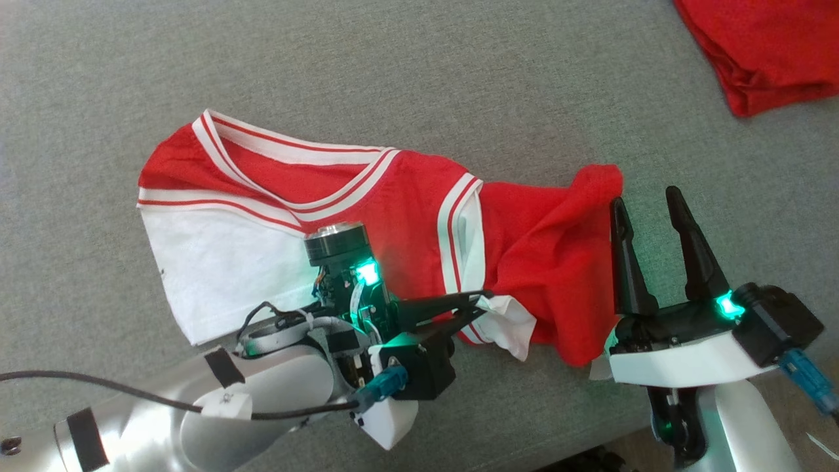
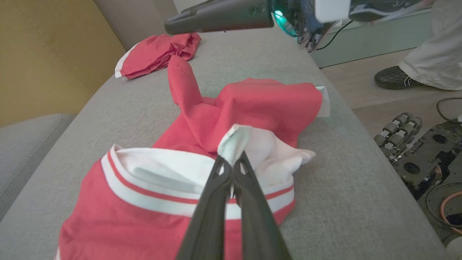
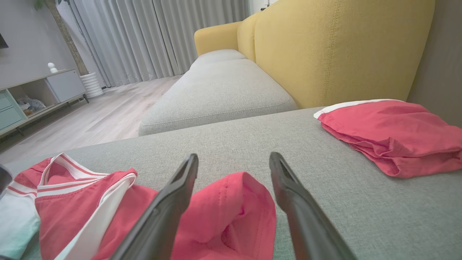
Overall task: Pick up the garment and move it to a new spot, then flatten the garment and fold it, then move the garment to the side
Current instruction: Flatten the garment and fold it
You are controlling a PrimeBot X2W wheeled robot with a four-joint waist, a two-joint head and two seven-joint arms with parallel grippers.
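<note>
Left gripper [image 1: 482,301]: clamps white fold of garment [image 1: 393,196], jaws closed tight. Right gripper [image 1: 649,210]: stands wide open at garment's bunched red end, grasps nothing.

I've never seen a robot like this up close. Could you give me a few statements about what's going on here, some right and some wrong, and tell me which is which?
1. The left gripper is shut on a white bit of the red and white garment. True.
2. The right gripper is clamped on the cloth too. False: its fingers stand apart, beside a raised red fold.
3. The garment lies neatly folded. False: it is crumpled and bunched on the grey cushion.
4. A second red garment lies apart from it on the same cushion. True.
5. The sofa's backrest is blue. False: it is yellow.
</note>
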